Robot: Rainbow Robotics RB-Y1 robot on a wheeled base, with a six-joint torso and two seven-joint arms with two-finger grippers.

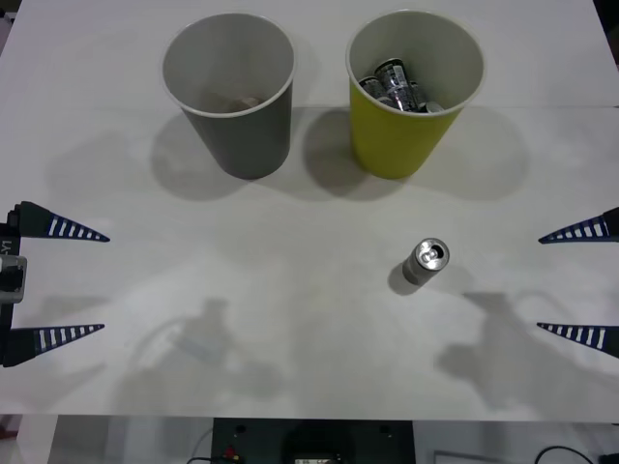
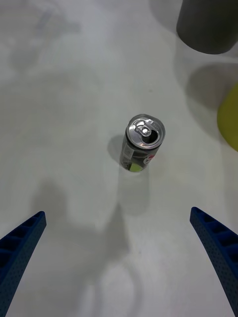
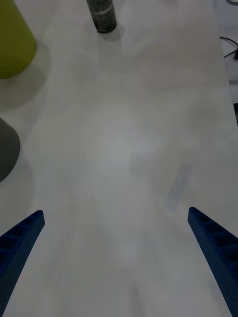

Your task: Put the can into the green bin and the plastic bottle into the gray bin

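The can [image 1: 426, 261] stands upright on the white table, right of centre, in front of the green bin [image 1: 411, 135]. It has a silver top and a dark body [image 2: 144, 143]. My right gripper [image 1: 566, 282] is open at the table's right edge, level with the can and well apart from it; its fingers frame the can from a distance [image 2: 117, 213]. Over at the left edge my left gripper [image 1: 82, 282] is open and holds nothing [image 3: 116, 213]. The gray bin [image 1: 232, 126] stands at the back left. The plastic bottle is out of view.
Several dark cans [image 1: 397, 87] lie inside the green bin. Something pale lies at the bottom of the gray bin. Both bins stand side by side at the back of the table [image 1: 290, 290]. The left wrist view has the can [image 3: 102, 15] far off, with the green bin [image 3: 12, 44] and gray bin [image 3: 7, 148] at one side.
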